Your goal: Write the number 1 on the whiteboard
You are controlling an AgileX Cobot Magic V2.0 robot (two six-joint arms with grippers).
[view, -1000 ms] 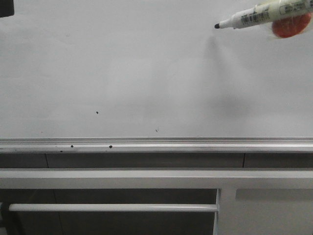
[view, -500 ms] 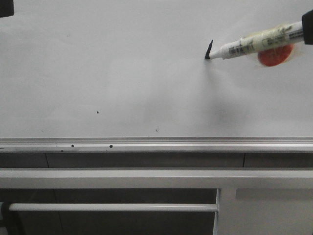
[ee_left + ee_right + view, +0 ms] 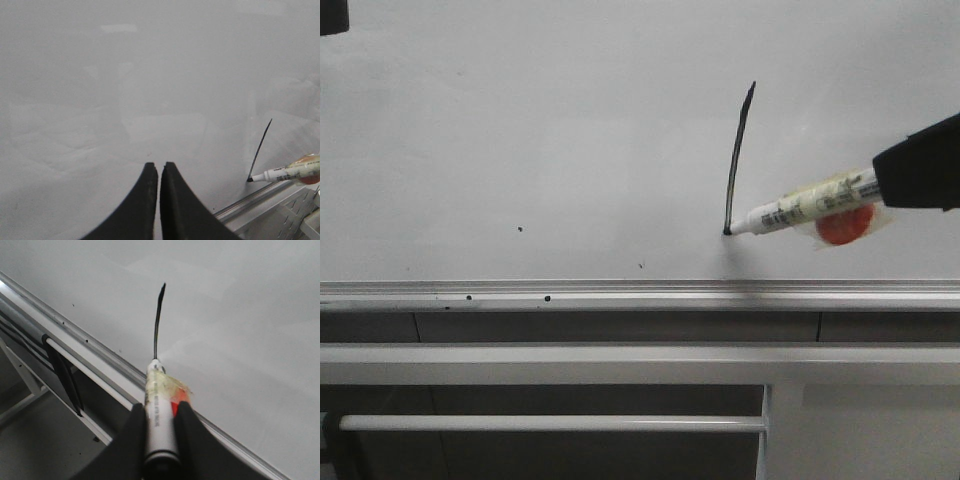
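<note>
The whiteboard [image 3: 520, 130] fills the upper part of the front view, with its silver rail [image 3: 620, 293] along the lower edge. A thin black slanted stroke, the number 1 [image 3: 737, 160], runs down its right half. It also shows in the left wrist view [image 3: 260, 149] and the right wrist view [image 3: 158, 320]. My right gripper [image 3: 159, 407] is shut on a white marker [image 3: 800, 206] wrapped in yellowish tape with a red patch. The marker tip [image 3: 728, 231] touches the stroke's bottom end. My left gripper [image 3: 159, 166] is shut and empty, facing bare board.
A few black specks [image 3: 520, 229] mark the board and rail. Below the rail stands a grey-white metal frame [image 3: 620, 362] with a horizontal bar [image 3: 550, 424]. The frame also shows in the right wrist view [image 3: 30, 385].
The right gripper has moved the marker down the board, from the top right towards the rail. The black stroke has grown from nothing to a long slanted line.
</note>
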